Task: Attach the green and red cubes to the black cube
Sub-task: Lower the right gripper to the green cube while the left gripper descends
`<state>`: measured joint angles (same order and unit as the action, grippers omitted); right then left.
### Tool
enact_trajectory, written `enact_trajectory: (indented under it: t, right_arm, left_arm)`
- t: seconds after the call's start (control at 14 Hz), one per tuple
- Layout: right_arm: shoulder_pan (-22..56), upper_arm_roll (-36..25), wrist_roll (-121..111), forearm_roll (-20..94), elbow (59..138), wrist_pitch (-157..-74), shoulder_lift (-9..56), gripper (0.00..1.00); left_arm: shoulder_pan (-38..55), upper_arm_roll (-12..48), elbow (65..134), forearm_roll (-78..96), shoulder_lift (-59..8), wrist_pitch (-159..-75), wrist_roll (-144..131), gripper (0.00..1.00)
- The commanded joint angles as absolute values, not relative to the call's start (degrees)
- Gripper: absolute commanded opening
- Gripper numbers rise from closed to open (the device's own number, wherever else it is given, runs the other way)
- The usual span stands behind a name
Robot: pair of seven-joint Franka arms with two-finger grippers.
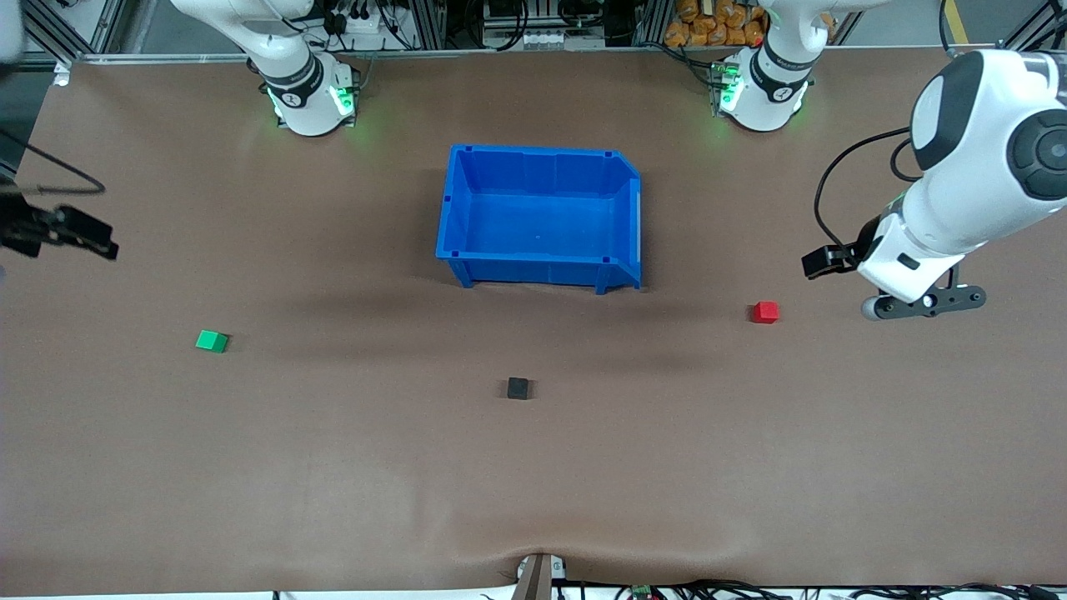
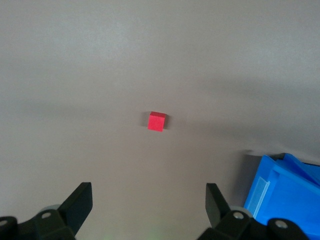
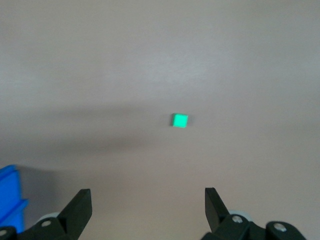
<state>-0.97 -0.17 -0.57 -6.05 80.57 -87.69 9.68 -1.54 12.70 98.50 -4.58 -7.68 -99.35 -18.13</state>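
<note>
The red cube (image 1: 765, 312) lies on the brown table toward the left arm's end. The green cube (image 1: 212, 341) lies toward the right arm's end. The black cube (image 1: 518, 387) lies between them, nearer to the front camera than the blue bin (image 1: 542, 218). My left gripper (image 2: 149, 200) is open and empty, up over bare table a short way from the red cube (image 2: 157, 121). My right gripper (image 3: 148, 200) is open and empty, up over bare table a short way from the green cube (image 3: 180, 120). All three cubes lie apart from each other.
The blue bin stands open and empty mid-table, farther from the front camera than the cubes. A corner of it shows in the left wrist view (image 2: 285, 195) and in the right wrist view (image 3: 10, 200). Both arm bases stand along the table's edge.
</note>
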Motion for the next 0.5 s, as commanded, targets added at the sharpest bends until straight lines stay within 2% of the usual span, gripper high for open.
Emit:
enact_trajectory:
  t: [0.0,0.29,0.43]
  right_arm:
    - [2.5,0.2,-0.4,-13.9,79.4,-89.7,13.1,1.00]
    - [2.4,0.2,0.3,-13.2,79.8,-89.9,13.3,1.00]
    - [1.8,0.0,0.3,-8.6,80.4,-88.3,14.4,1.00]
  left_arm:
    - [-2.1,13.1,102.9,-5.5,-6.0,-103.8,-19.0,1.00]
    - [-2.5,13.1,107.7,-5.5,-6.0,-110.5,-18.9,1.00]
    - [-2.5,13.1,109.3,-5.5,-5.9,-112.7,-18.9,1.00]
